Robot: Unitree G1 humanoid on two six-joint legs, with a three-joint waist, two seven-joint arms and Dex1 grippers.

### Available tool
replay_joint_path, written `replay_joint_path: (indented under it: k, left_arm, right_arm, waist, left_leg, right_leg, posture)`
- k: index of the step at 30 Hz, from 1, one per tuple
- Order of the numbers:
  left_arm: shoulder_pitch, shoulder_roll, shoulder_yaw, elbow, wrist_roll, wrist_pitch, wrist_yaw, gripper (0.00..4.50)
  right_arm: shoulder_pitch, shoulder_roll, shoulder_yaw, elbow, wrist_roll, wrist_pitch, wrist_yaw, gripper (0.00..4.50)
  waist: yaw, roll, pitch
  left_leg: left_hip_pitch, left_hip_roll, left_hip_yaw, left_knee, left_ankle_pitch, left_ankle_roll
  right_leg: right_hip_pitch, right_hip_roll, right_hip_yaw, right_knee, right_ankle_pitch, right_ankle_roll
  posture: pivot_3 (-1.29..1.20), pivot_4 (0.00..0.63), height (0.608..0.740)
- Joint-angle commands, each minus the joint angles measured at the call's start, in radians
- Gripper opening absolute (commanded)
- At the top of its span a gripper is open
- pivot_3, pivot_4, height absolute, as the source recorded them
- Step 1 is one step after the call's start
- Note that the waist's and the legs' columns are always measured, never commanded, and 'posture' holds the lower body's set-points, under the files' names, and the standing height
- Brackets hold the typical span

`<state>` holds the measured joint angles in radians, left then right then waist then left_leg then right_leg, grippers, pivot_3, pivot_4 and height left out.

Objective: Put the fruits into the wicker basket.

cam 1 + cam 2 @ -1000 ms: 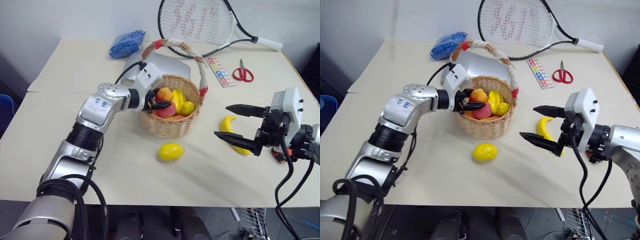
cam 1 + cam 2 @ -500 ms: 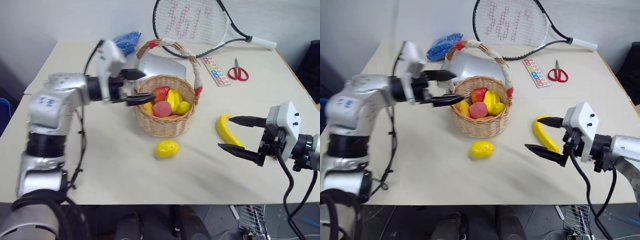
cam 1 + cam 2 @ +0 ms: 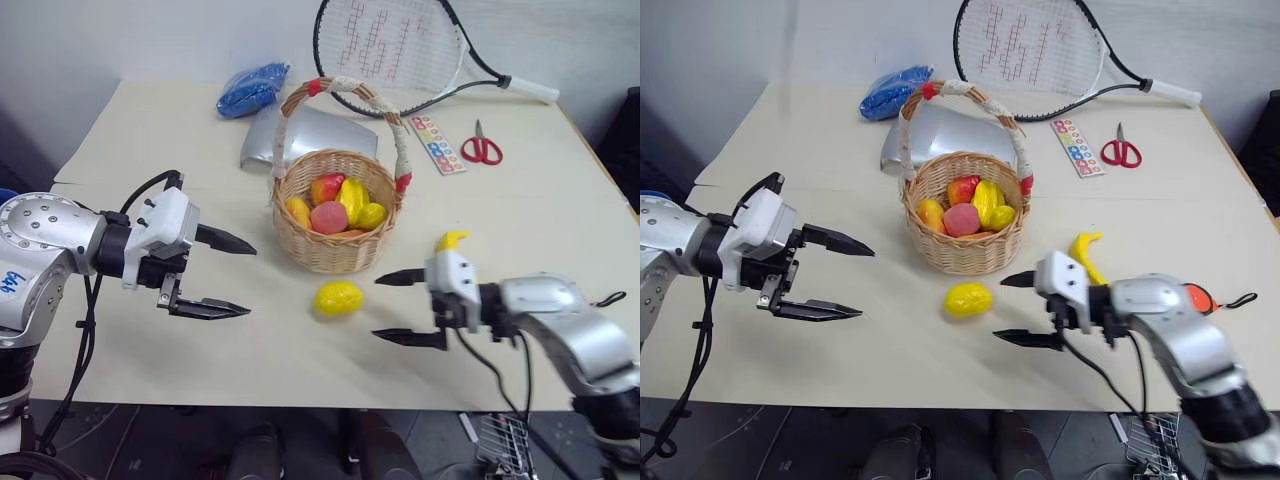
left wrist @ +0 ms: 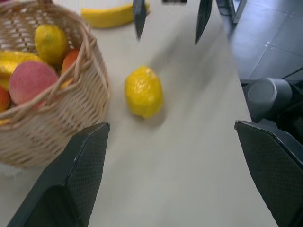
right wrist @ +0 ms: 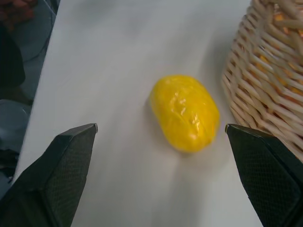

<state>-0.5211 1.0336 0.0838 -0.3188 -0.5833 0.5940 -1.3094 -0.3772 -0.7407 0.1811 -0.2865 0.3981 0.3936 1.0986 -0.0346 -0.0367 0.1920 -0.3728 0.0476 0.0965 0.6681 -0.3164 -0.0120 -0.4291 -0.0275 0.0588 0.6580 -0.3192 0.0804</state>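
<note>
Lemon point(image 3: 339, 298) lies just beyond the right gripper's point(image 3: 397, 307) spread fingers, seemingly untouched.

Even, bright overhead light; soft shadows under the wicker basket point(image 3: 338, 235); wrist views blurred, lemon point(image 5: 185, 112) showing glare.

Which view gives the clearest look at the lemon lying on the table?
The right wrist view: the lemon sits large and unobstructed between the open right gripper fingers. The left wrist view shows it smaller beside the wicker basket; both eye views show it small.
</note>
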Motion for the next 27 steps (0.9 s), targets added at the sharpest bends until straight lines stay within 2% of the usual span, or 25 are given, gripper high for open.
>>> replay_joint_path:
  k: [1,8,10,13,15,16,18,22,24,27]
  left_arm:
    - [-0.006,0.012,0.044,-0.052,-0.041,0.03,0.025,4.44]
    - [-0.015,0.017,0.042,-0.054,-0.039,0.053,0.066,4.44]
    - [-0.026,0.015,0.04,-0.048,-0.042,0.054,0.072,4.5]
    - [-0.033,0.014,0.03,-0.044,-0.034,0.052,0.077,4.5]
    - [-0.034,0.013,0.023,-0.038,-0.02,0.044,0.084,4.5]
    - [-0.038,0.01,0.021,-0.033,-0.017,0.043,0.088,4.5]
    - [-0.044,0.007,0.023,-0.026,-0.019,0.043,0.092,4.5]
    - [-0.058,-0.006,0.047,-0.006,-0.041,0.056,0.111,4.5]
    - [-0.064,-0.022,0.053,0.022,-0.03,0.053,0.139,4.5]
    - [-0.068,-0.055,0.04,0.069,0.022,0.023,0.201,4.5]
  right_arm:
    - [-0.057,0.054,0.06,0.066,-0.064,-0.071,0.014,4.5]
    - [-0.112,0.175,0.158,0.228,-0.144,-0.171,0.052,4.5]
    - [-0.123,0.213,0.16,0.273,-0.158,-0.186,0.038,4.1]
    - [-0.115,0.248,0.141,0.3,-0.164,-0.232,0.025,3.28]
    - [-0.089,0.246,0.113,0.28,-0.137,-0.215,0.027,2.6]
    - [-0.074,0.236,0.1,0.261,-0.12,-0.203,0.036,2.47]
    - [-0.043,0.212,0.07,0.213,-0.08,-0.168,0.053,2.46]
    - [0.01,0.146,-0.037,0.046,0.106,0.015,0.072,2.46]
    - [-0.017,0.148,-0.092,-0.014,0.161,0.093,0.005,2.46]
    - [-0.112,0.193,-0.135,-0.019,0.145,0.147,-0.139,2.46]
  waist:
    - [0.0,0.0,0.0]
    - [-0.002,0.0,0.0]
    - [-0.002,0.0,0.0]
    - [-0.002,0.0,0.0]
    - [-0.002,0.0,0.0]
    - [-0.002,0.0,0.0]
    - [0.0,0.0,0.0]
    - [0.004,0.0,0.0]
    - [0.001,0.0,0.0]
    - [-0.009,0.0,0.0]
  left_leg:
    - [0.0,0.0,0.0,0.0,0.0,-0.001]
    - [0.001,0.0,0.001,0.0,0.0,-0.001]
    - [0.001,0.0,0.001,0.0,0.0,-0.001]
    - [0.001,0.0,0.001,0.0,0.001,-0.001]
    - [0.001,0.0,0.001,0.0,0.001,-0.001]
    - [0.001,0.0,0.001,0.0,0.001,-0.001]
    - [0.001,0.0,0.0,0.0,0.001,-0.001]
    - [0.001,0.0,0.0,0.0,0.001,-0.001]
    - [0.001,0.0,0.0,0.0,0.001,-0.001]
    - [0.003,0.001,0.0,0.0,0.001,-0.001]
  right_leg:
    - [0.0,0.0,0.0,0.0,0.0,0.0]
    - [0.0,0.0,-0.001,0.001,0.0,-0.001]
    - [0.0,0.0,-0.001,0.001,0.0,-0.001]
    - [0.0,0.0,-0.001,0.002,0.0,-0.001]
    - [0.0,0.0,-0.001,0.002,0.0,-0.001]
    - [0.0,0.0,-0.001,0.002,0.0,-0.001]
    - [0.0,0.0,-0.001,0.002,0.0,-0.001]
    - [0.0,-0.001,-0.001,0.002,0.0,-0.001]
    - [0.0,-0.001,-0.001,0.002,0.0,-0.001]
    - [0.001,0.0,-0.001,0.004,0.0,-0.001]
  posture:
    - [0.0,0.15,0.74]
    - [0.0,0.15,0.74]
    - [0.0,0.15,0.74]
    - [0.0,0.15,0.74]
    - [0.0,0.15,0.74]
    - [0.0,0.15,0.74]
    - [0.0,0.15,0.74]
    - [0.0,0.15,0.74]
    - [0.0,0.15,0.74]
    - [0.0,0.15,0.74]
